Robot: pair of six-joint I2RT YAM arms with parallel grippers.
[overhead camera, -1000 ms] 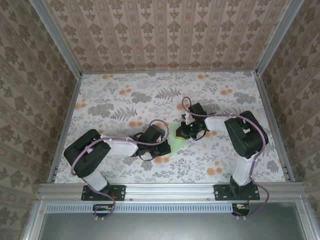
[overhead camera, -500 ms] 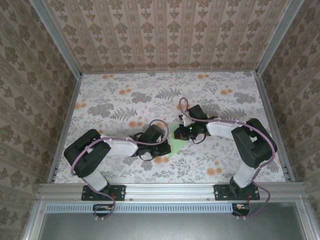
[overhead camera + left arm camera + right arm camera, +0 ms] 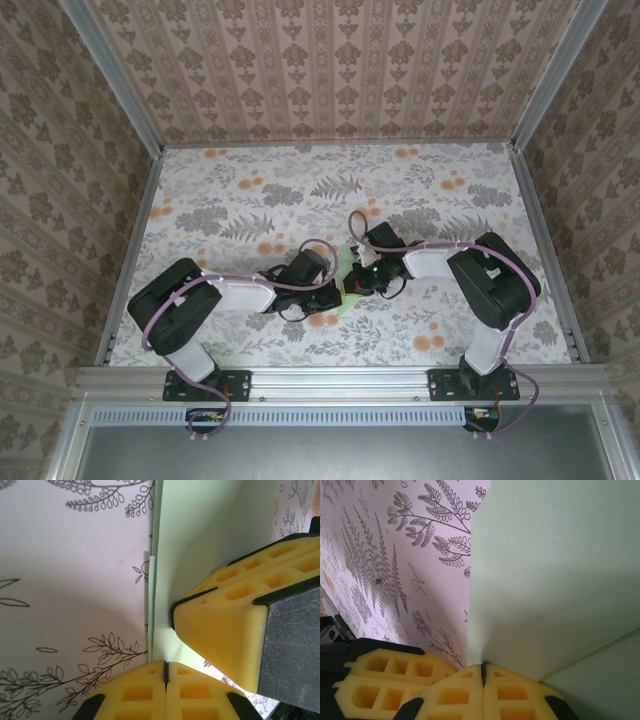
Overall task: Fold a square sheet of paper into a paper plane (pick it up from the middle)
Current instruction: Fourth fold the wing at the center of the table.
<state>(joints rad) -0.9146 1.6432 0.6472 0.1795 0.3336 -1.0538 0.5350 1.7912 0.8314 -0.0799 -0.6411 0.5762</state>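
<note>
From the top external camera, I see both arms reaching in to the middle of the floral bench [image 3: 230, 200]. The left claw [image 3: 328, 297] and the right claw [image 3: 357, 284] sit just beside each other, tips nearly meeting. The sheet of paper [image 3: 347, 263] lies under them near the bench's centre. Only pale green slivers of it show, behind the claws and at their near side.

On the left wrist camera, the left claw [image 3: 165, 669] is clenched, its yellow foam pads [image 3: 135, 692] pressed together with only a thin seam between them. Its tip sits at the near edge of the sheet of paper [image 3: 200, 540], which runs away from it over the bench [image 3: 75, 580], with a second layer's edge showing along its left side. The right claw [image 3: 190, 611] comes in from the right, its tip down on the paper.

On the right wrist camera, the right claw [image 3: 483, 672] is clenched too, pads meeting at a thin seam. The sheet of paper [image 3: 560, 570] rises from its tip, and a crease runs off to the right. I cannot tell whether either claw has paper nipped in it. The left claw [image 3: 420, 672] lies just beside it on the left, over the bench [image 3: 395, 555].
</note>
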